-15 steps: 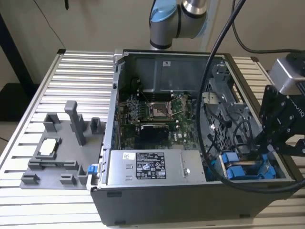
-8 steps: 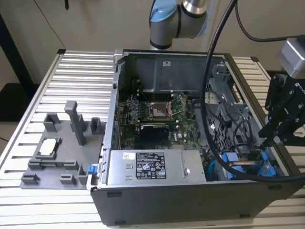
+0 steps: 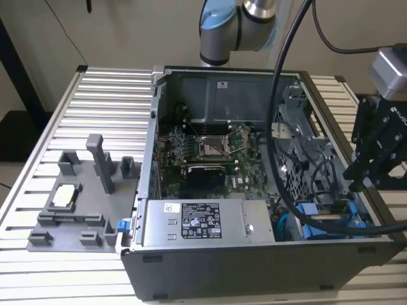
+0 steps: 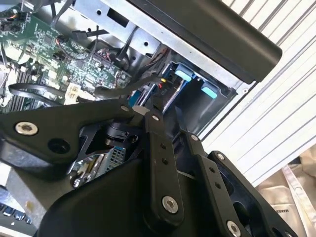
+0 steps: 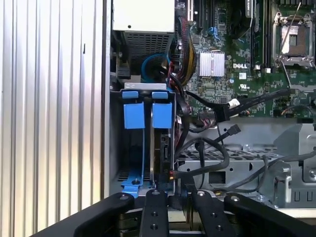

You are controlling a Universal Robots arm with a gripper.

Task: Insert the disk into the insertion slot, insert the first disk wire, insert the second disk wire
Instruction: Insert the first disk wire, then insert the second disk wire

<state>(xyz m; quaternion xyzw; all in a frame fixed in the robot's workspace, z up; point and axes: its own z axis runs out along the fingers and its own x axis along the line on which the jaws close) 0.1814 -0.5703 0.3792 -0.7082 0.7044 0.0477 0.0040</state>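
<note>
The disk sits on edge inside the insertion slot, lower right of the exterior view, so step 1 looks done. The gripper hangs close over it; whether it grips anything I cannot tell. Wiring seems left: a black connector lies unplugged.

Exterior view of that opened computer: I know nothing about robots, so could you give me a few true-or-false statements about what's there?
1. The computer case lies open with its motherboard exposed. True.
2. The gripper hangs over the motherboard. False: it is at the case's end on the exterior view's right, near the insertion slot with its blue tabs.
3. The power-supply box carries a printed sticker. True.
4. The case rests on a wooden tabletop. False: the table is slatted metal.
</note>
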